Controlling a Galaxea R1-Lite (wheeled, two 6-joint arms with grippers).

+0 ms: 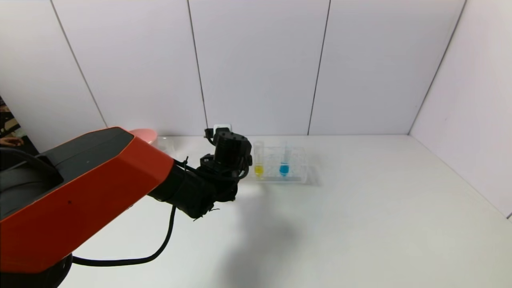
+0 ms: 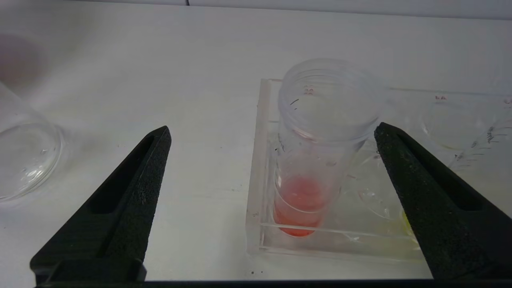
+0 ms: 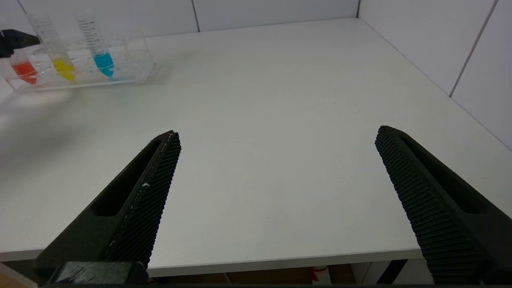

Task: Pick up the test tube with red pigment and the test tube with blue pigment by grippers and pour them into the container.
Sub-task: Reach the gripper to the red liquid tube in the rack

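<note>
The left gripper [image 2: 272,136] hangs over the left end of the clear plastic rack [image 1: 298,176], near the worktop's [image 1: 360,208] back edge. Its rough black wedge-shaped fingers [image 2: 132,200] stand wide apart, one on each side of the red tube [image 2: 316,160] without touching it. This tube stands upright in the rack's end slot, a ribbed clear cylinder with red liquid in its pointed tip. The blue tube [image 1: 284,162] stands upright farther right, past a yellow tube [image 1: 259,162]. The glass beaker [image 2: 24,160] sits left of the rack. The right gripper [image 3: 276,136] waits over the front edge, its ridged fingers spread, holding nothing.
</note>
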